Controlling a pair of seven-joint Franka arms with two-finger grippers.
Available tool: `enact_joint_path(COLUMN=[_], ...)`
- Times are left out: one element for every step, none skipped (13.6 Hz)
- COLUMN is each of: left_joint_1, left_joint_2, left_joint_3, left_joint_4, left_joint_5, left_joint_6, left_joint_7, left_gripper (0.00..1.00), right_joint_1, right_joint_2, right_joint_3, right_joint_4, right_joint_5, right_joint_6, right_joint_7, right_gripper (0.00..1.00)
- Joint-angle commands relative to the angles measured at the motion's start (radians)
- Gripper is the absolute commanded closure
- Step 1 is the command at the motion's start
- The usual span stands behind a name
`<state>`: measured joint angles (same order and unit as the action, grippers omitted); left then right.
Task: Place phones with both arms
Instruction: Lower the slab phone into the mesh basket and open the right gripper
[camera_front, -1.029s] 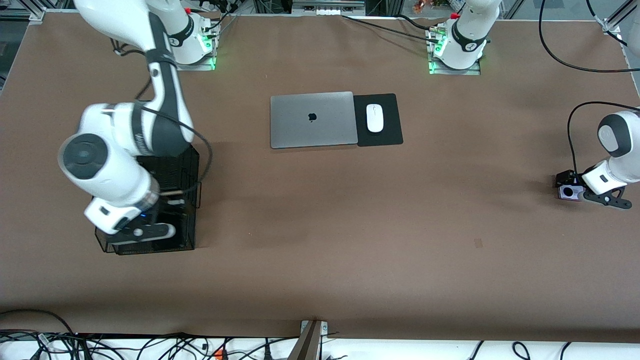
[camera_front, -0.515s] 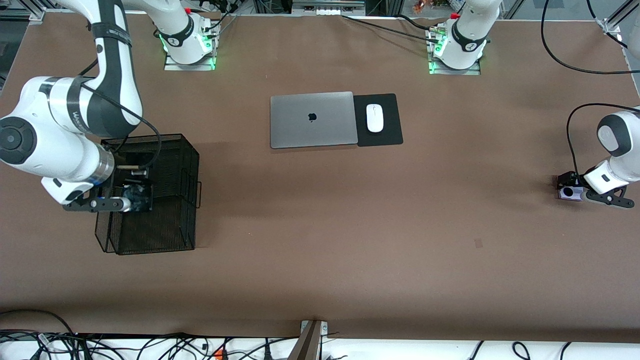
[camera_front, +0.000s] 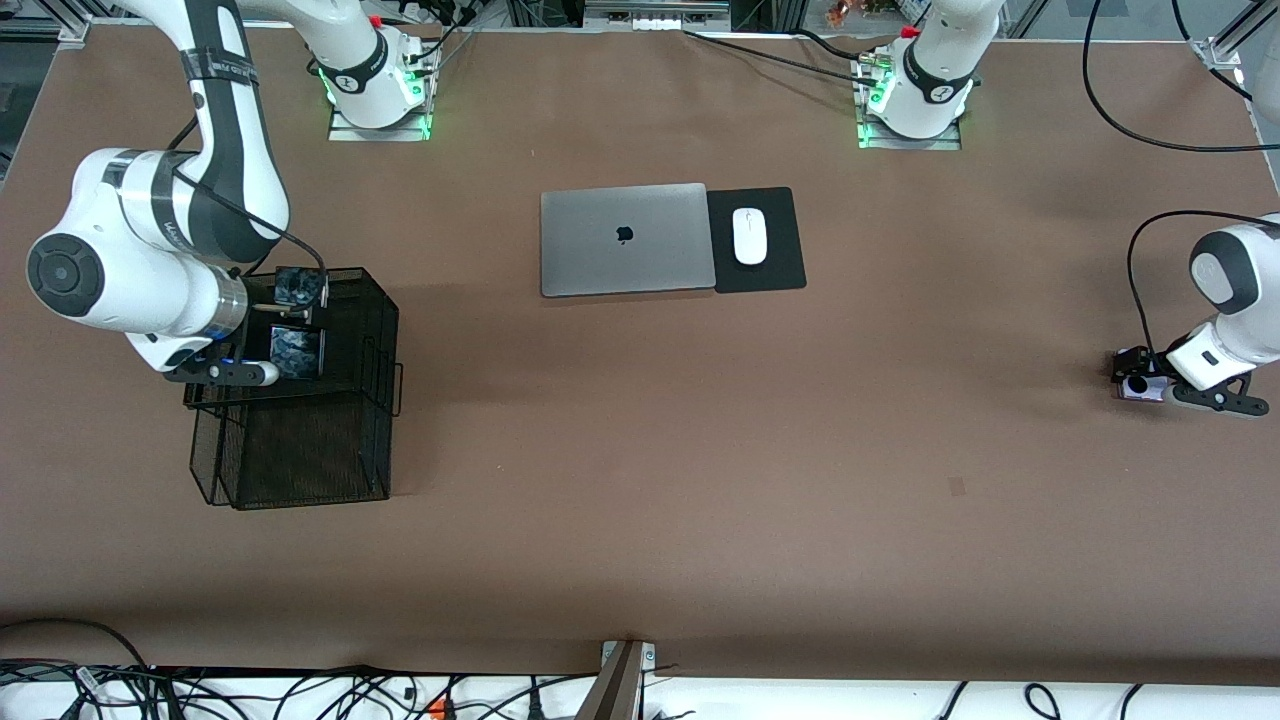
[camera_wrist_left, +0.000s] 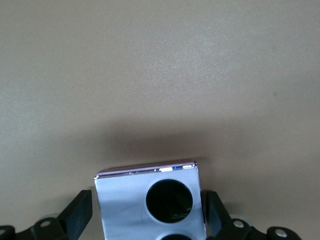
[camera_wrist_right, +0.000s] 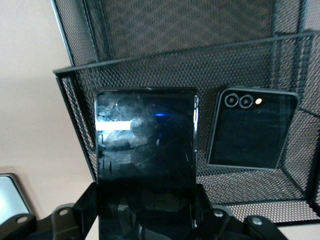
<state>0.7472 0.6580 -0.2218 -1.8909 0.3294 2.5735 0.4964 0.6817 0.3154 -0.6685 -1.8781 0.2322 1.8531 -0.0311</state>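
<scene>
Only one mark reads cleanly: the apple logo on the lid of the closed silver laptop (camera_front: 625, 240), mid-table toward the bases. There is grey lettering on the right arm (camera_front: 230, 150), but I can't read it. A white mouse (camera_front: 749, 236) sits on a black pad (camera_front: 780, 262) that touches the laptop on the side toward the left arm's end.

Over at the right arm's end of the table, the right gripper (camera_wrist_right: 145, 215) is over the black mesh basket (camera_front: 300, 460), fingers clamped on the long black slab phone (camera_wrist_right: 145, 155). Its glossy face shows only reflections, and its lower end is cut off in the right wrist view. Beside it, inside the basket against the mesh, is the square black folded phone (camera_wrist_right: 250, 131), with two ringed lenses and a bright dot in one corner. From the front, two shiny dark squares show by the gripper, and I can't say which phone is which.

At the left arm's end, the left gripper (camera_wrist_left: 147, 212) is low over the table (camera_front: 640, 470), its fingers (camera_wrist_left: 82, 212) spread and standing one at each side of the lavender phone (camera_wrist_left: 120, 200), which lies flat on the brown surface. One black circle shows in full, the second is cut off, and the front view hides most of the phone under the gripper
</scene>
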Motion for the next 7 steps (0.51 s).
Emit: enact_joint_path(left_joint_1=[0.009, 0.009, 0.009, 0.009, 0.009, 0.009, 0.007], left_joint_2=[0.012, 0.014, 0.014, 0.015, 0.022, 0.023, 0.023], left_joint_3=[-0.008, -0.008, -0.008, -0.008, -0.008, -0.008, -0.008], left_joint_4=[0.006, 0.006, 0.006, 0.006, 0.006, 0.006, 0.006], left_joint_5=[-0.021, -0.021, -0.021, -0.021, -0.021, -0.021, -0.021], left_joint_6=[0.017, 0.017, 0.019, 0.022, 0.023, 0.025, 0.025], left_joint_7=[-0.022, -0.032, -0.038, -0.042, -0.042, -0.045, -0.056], left_gripper=[0.0, 0.0, 0.0, 0.0, 0.0, 0.0, 0.0], right_joint_1=[0.01, 0.01, 0.009, 0.01, 0.01, 0.01, 0.01], right_joint_2=[-0.044, -0.044, -0.039, -0.036, -0.033, -0.026, -0.019], right_joint_3=[0.003, 0.003, 0.003, 0.003, 0.004, 0.003, 0.004], right_joint_4=[-0.058, -0.067, -0.069, -0.067, -0.067, -0.065, -0.065], right_joint_5=[0.007, 0.007, 0.007, 0.007, 0.007, 0.009, 0.01], right_joint_6=[-0.002, 0.0, 0.001, 0.008, 0.015, 0.02, 0.032], right_joint_7=[0.023, 0.023, 0.023, 0.023, 0.023, 0.023, 0.023], right_gripper=[1.0, 1.0, 1.0, 1.0, 1.0, 1.0, 1.0])
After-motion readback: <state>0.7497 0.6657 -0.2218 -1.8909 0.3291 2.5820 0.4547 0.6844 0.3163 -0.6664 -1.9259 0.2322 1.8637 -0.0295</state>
